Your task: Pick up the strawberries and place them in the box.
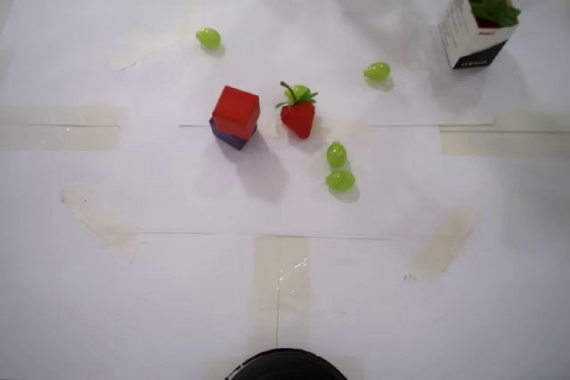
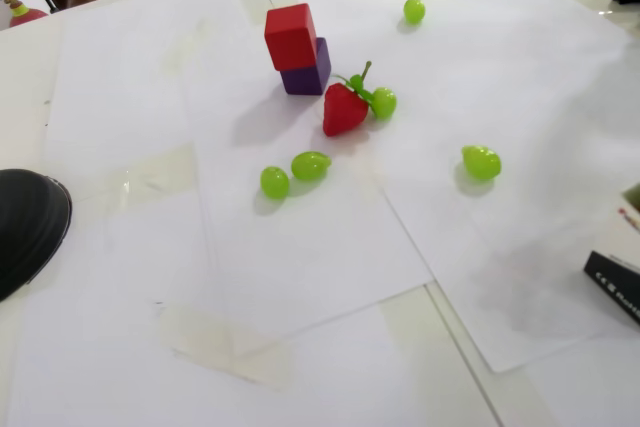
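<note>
One strawberry [image 1: 298,118] lies on the papered table [image 1: 134,291], just right of the red cube [image 1: 236,111] in the overhead view, touching a grape [image 2: 383,102]. The box [image 1: 476,24] stands far right of the cube, green leaves showing in its mouth. Four more grapes lie scattered round the cube. No claw shows, so its opening cannot be told.

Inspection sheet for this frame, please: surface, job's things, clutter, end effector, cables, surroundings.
Surface: white paper sheets, taped.
Job's things: one strawberry on the paper; box upright, red and green leaves showing in its mouth.
Clutter: five grapes, one behind the strawberry, a pair; red cube on purple block.
End effector: nothing seen.
Cables: nothing seen.
Surroundings: dark round object at the table edge.
</note>
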